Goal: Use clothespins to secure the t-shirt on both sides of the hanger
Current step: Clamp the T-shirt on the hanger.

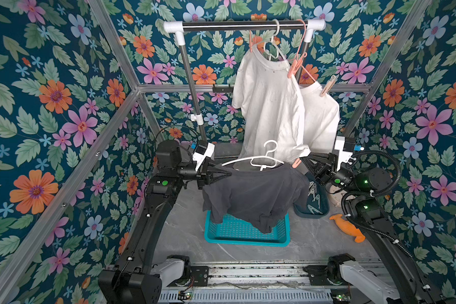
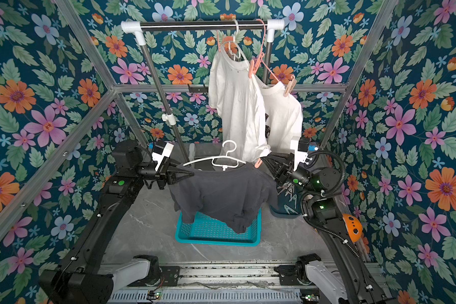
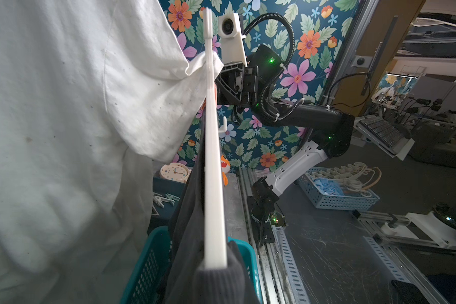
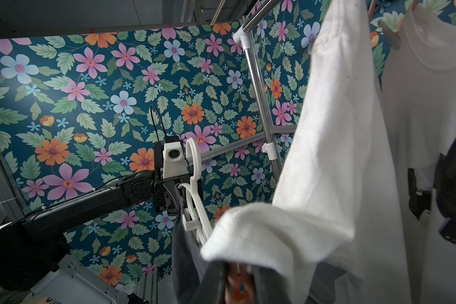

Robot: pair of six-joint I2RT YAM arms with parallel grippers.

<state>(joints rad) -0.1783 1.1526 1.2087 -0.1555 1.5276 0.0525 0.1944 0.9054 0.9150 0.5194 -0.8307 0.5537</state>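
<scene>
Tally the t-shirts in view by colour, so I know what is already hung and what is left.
White t-shirts: 2, both hanging from the rail.
Dark grey t-shirt: 1, draped on the white hanger.
Total: 3

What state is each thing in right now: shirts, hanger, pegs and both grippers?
dark t-shirt: draped over the white hanger.
white hanger: off the rail, carried by one end.
left gripper: shut on the white hanger's shirt-covered end.
right gripper: shut on the salmon-pink clothespin.
salmon-pink clothespin: at the shirt's other shoulder; clipped or not, cannot tell.
white t-shirts: hanging on the rail, pegged.
spare clothespins: loose in the dark tray.
</scene>
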